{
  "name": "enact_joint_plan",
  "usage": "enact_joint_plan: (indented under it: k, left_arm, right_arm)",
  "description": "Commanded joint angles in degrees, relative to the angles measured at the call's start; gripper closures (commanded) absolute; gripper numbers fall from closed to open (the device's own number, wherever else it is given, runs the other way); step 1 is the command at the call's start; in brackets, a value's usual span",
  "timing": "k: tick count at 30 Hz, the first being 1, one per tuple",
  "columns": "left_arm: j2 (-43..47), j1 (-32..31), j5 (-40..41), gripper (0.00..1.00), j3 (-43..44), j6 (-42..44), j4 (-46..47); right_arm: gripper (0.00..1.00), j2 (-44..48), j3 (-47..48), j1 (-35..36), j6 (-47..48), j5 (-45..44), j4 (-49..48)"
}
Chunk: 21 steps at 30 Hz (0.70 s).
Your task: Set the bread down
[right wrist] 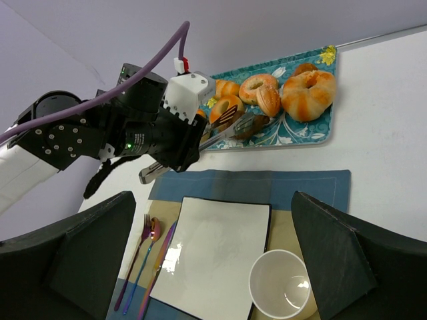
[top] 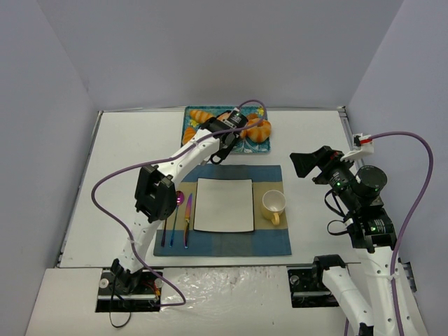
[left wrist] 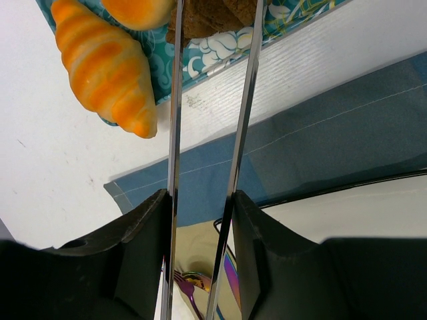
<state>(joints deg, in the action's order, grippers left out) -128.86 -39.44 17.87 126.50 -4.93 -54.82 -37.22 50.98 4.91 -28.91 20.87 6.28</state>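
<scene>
A teal patterned tray (top: 190,112) at the back holds several breads: an orange croissant (left wrist: 107,67), a ring-shaped bread (right wrist: 308,93) and a dark brown bread (left wrist: 207,17). My left gripper (top: 227,142) is shut on metal tongs (left wrist: 175,100). It hovers over the tray's front edge, and the tong arms straddle the brown bread, also in the right wrist view (right wrist: 243,127). A white square plate (top: 224,204) lies empty on the blue placemat (top: 269,175). My right gripper (top: 313,163) is open and empty, high above the table's right side.
A cream cup (top: 274,205) stands right of the plate. A fork, spoon and iridescent knife (top: 187,220) lie left of it. Grey walls enclose the table on three sides.
</scene>
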Motion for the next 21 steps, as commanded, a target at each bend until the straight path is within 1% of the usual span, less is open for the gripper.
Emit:
enact_joint_plan:
  k: [1, 13, 21]
  left_arm:
    - [7.6, -0.3, 1.7, 0.87, 4.5, 0.0, -0.8]
    - [10.3, -0.5, 1.5, 0.88, 4.7, -0.3, -2.9]
    - [14.4, -2.4, 1.3, 0.89, 1.2, -1.5, -3.4]
  right_arm:
    - [0.0, -0.6, 1.1, 0.0, -0.1, 0.5, -4.3]
    - [0.0, -1.3, 1.4, 0.0, 0.1, 0.5, -4.4]
    - [0.0, -1.1, 0.7, 0.0, -0.1, 0.4, -4.7]
